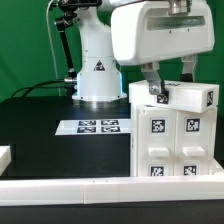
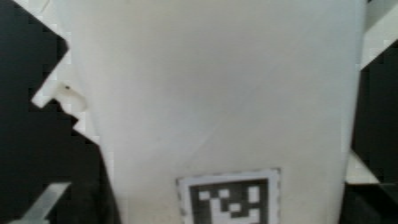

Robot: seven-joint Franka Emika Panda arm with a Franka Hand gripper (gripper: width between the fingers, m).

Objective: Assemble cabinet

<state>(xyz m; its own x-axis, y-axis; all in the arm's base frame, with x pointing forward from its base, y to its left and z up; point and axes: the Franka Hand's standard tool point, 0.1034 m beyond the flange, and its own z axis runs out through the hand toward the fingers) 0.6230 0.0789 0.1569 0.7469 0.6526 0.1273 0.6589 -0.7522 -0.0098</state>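
Gripper (image 1: 168,88) straddles the top piece (image 1: 180,96) of the white cabinet (image 1: 170,135), jaws parted (grip unconfirmed); next move, seemingly, closing squarely before lifting.

In the exterior view the cabinet (image 1: 172,135) sits near the frame's edge toward three o'clock, but its right side is not cut off, and the small white part (image 1: 5,156) at nine o'clock on the desk (image 1: 50,130) shows only a corner. The hand (image 1: 170,88) hides the cabinet's top edge where its fingers (image 1: 152,84) reach down (whether they press the panel cannot be told). The wrist view is blurred; its marker tag (image 2: 231,200) is cropped at six o'clock.
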